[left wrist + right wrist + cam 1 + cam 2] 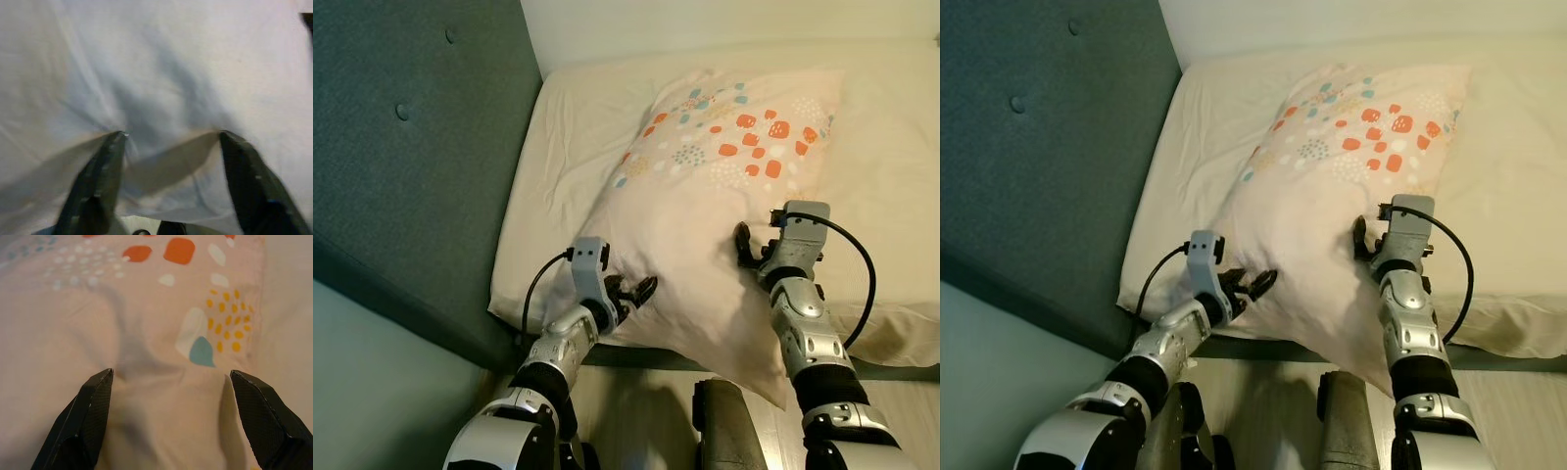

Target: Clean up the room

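Two spread hands point(631, 291) point(744, 245) press one pillow point(724, 186).

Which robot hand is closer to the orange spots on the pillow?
The right end effector. It presses into the pillow nearer the spotted end, while the left end effector is down at the plain lower edge by the headboard.

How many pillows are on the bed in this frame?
1. The pillow lies on the bed near the headboard, its near corner hanging over the edge, with the left gripper and right gripper open against it.
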You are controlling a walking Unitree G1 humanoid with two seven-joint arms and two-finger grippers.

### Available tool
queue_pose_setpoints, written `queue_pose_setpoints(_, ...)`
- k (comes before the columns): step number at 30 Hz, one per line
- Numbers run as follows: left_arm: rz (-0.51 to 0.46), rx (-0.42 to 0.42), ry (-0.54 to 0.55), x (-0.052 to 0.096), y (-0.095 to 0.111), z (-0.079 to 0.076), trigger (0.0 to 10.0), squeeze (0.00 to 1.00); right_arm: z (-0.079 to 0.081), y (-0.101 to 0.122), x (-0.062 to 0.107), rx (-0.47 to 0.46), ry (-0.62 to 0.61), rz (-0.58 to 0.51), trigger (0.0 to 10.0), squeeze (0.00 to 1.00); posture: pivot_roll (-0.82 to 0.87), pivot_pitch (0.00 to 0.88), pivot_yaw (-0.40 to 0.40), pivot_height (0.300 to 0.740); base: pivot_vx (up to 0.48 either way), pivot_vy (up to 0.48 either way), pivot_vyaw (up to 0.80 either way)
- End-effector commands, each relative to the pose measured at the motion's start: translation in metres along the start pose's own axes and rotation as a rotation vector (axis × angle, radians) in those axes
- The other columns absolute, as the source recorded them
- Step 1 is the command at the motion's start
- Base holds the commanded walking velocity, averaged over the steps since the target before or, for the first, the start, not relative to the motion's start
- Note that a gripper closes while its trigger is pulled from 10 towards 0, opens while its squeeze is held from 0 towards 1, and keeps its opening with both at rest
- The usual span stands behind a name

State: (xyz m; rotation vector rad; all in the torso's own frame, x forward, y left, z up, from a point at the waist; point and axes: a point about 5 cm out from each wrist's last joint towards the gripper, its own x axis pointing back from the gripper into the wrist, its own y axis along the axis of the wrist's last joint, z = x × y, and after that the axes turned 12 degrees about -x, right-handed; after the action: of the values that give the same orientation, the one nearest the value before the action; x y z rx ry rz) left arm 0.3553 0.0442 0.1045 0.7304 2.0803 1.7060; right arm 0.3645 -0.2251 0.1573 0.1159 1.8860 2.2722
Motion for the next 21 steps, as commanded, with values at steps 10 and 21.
queue_pose_setpoints(10,0.056,0.028,-0.116,-0.003,-0.024,-0.032,0.0,0.0,-0.002,-0.009,0.004,0.013,-0.017,0.043,10.0,0.0,-0.17,0.363,0.13,0.598,0.0,0.0,0.0)
queue_pose_setpoints(21,0.061,0.013,-0.097,0.001,-0.028,-0.029,0.0,0.0,-0.003,-0.008,0.002,0.026,-0.03,0.042,10.0,0.0,-0.16,0.359,0.125,0.598,0.0,0.0,0.0)
